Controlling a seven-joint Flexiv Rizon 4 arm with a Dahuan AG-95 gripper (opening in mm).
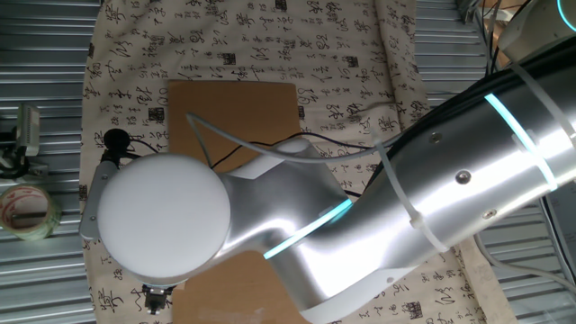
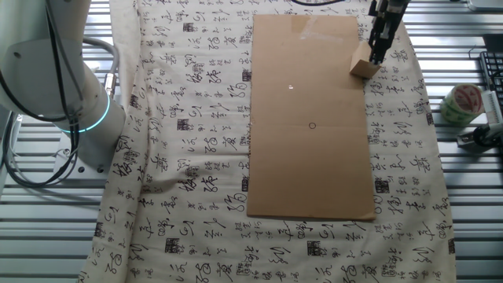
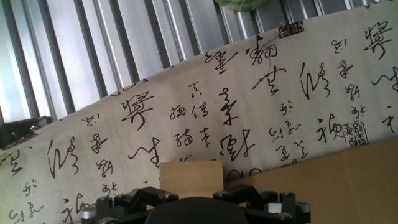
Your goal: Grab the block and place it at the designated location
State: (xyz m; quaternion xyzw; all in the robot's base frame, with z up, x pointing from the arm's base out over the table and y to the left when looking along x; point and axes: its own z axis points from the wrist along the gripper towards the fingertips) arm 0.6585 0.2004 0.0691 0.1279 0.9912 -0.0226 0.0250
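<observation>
The block, a small pale tan wooden cube with smooth plain faces, sits tilted directly under the hand, at its fingertips. In the hand view its flat face fills the space just ahead of the fingers. The designated location, a tiny thin black ring, lies well apart from the hand.

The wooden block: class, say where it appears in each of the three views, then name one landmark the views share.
One fixed view: not visible; the arm hides that part of the table.
The other fixed view: the wooden block sits near the cardboard sheet's upper right edge, under the gripper.
Hand view: bottom centre, just above the gripper housing, at the cardboard's edge.
Shared landmark: the calligraphy-printed cloth.
</observation>
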